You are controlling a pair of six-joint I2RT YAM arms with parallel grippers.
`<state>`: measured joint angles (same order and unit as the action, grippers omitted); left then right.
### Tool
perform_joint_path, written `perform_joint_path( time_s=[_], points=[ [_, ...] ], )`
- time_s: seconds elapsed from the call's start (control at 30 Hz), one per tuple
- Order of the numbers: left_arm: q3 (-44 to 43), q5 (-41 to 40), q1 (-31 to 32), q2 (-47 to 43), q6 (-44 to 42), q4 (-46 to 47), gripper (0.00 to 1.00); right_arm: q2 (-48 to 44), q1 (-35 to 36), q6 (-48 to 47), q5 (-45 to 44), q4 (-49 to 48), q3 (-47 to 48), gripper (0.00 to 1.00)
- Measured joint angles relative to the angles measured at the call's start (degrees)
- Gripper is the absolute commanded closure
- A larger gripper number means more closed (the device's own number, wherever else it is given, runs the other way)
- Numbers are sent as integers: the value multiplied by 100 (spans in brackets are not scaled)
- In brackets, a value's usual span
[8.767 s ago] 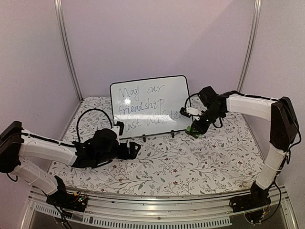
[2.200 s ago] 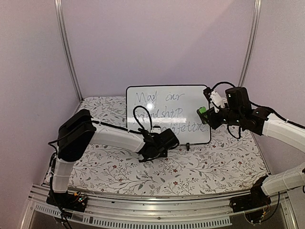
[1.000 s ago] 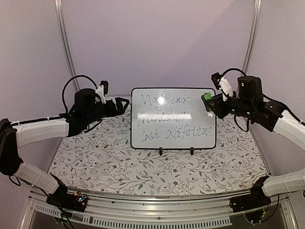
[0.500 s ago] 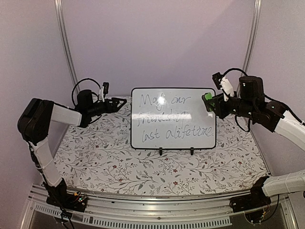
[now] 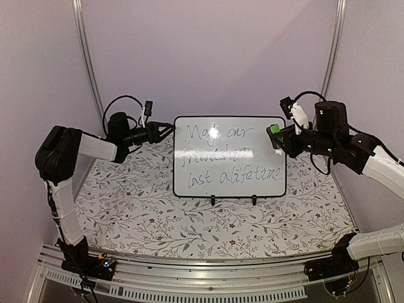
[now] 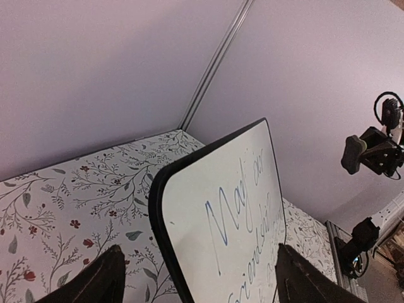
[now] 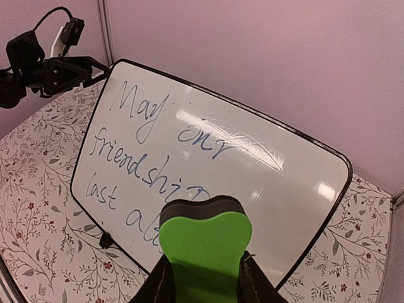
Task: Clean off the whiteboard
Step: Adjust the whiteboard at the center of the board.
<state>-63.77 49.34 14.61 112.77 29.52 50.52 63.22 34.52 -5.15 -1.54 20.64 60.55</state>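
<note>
Top external view shows the whiteboard upright on the floral table, handwriting intact, with the left gripper at its upper-left corner, jaws spread wide, and the right gripper clamped on a green eraser at its upper-right corner.

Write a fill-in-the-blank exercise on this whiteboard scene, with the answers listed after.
The right tool holds a ___ eraser. The first word written on the whiteboard is ___. In the top view, the left tool, open, is at the whiteboard's upper ___ corner.
Missing words: green; May; left.
</note>
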Motion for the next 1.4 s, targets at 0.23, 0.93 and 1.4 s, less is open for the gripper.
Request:
perform_joint_path(
  time_s=[0.23, 0.93, 1.4],
  points=[
    [-719, 271, 2, 704, 247, 111, 25, 66, 0, 0, 13, 42, 0, 68],
    [-1115, 546, 164, 1093, 1069, 669, 92, 341, 0, -2, 39, 133, 2, 68],
    [935, -1040, 876, -549, 1202, 942, 95, 459, 4, 42, 361, 120, 4, 68]
  ],
)
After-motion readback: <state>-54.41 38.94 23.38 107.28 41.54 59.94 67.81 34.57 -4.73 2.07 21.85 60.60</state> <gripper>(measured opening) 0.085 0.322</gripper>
